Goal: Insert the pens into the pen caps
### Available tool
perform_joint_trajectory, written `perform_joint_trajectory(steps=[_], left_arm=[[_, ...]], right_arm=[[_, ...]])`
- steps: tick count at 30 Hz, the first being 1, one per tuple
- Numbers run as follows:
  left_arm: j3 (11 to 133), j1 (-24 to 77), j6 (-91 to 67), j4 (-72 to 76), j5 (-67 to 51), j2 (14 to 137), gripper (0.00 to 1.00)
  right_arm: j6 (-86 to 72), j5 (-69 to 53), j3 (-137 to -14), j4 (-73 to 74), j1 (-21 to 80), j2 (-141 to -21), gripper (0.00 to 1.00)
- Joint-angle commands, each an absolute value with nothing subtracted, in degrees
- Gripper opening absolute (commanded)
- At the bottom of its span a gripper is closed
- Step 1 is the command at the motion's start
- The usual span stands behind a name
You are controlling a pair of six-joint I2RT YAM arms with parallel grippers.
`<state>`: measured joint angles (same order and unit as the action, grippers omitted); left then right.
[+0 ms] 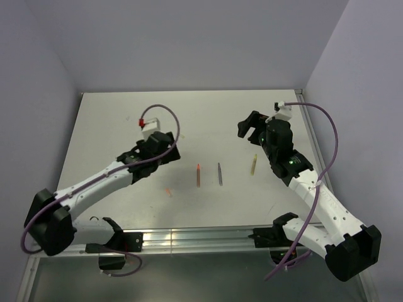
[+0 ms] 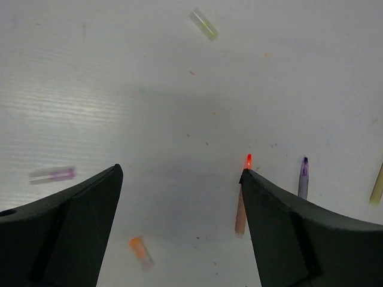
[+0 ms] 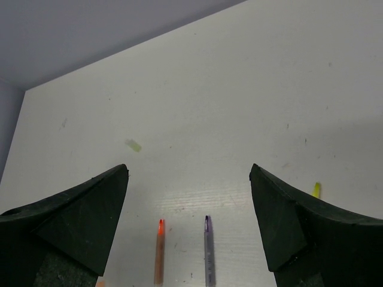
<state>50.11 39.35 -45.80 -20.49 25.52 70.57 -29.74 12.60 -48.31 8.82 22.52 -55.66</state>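
Left gripper [image 2: 179,176]: spread wide, empty, hanging over the table [image 1: 113,126], the orange pen and orange cap lying below between the fingers.

In the left wrist view:
- Orange pen [image 2: 240,214] at 3 o'clock of the gap, pointing toward 12. Red tip peeking just above the right finger's tip, barrel running along that finger's inner edge and partly covered by it. Touching or not, cannot tell.
- Purple pen [image 2: 303,178] just beyond at 3 o'clock, roughly parallel, lower part cut off by the same finger.
- Yellow pen [image 2: 377,184] at the frame's 3 o'clock edge.
- Orange cap [image 2: 140,251] at 6 o'clock of the gap, nearer the left finger but apart from it.
- Lilac cap [image 2: 52,174] at 9 o'clock, outside the left finger, lying crosswise.
- Cream cap [image 2: 204,24] well away at 12 o'clock, tilted.

Right gripper [image 3: 188,173]: likewise spread wide, gripping nothing, clear of every pen.

In the right wrist view:
- Orange and purple pens side by side at 6 o'clock within the gap, tips toward 12, apart from each other and from both fingers.
- Yellow pen's tip showing just over the right finger at 3 o'clock.
- Cream cap at 10 o'clock, well apart.

From the top: three pens in a row mid-table between the two grippers. Orange at 9 o'clock, purple in the middle, yellow at 3 o'clock, nearest the right gripper. Orange cap at 7 o'clock of the orange pen. All pens uncapped, all caps lying loose.
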Motion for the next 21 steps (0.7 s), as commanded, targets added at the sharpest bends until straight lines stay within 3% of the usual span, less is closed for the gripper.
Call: perform_joint_trajectory(steps=[1, 21], left_arm=[[55.8, 47.9, -46.8, -19.5, 31.3, 78.0, 0.85], [65.7, 56.0, -45.4, -17.8, 28.5, 100.4, 0.71]], right_arm=[[-29.5, 13.1, -48.6, 9.3, 22.5, -55.6, 0.90], [-29.2, 14.7, -48.3, 12.1, 22.4, -52.9, 0.89]])
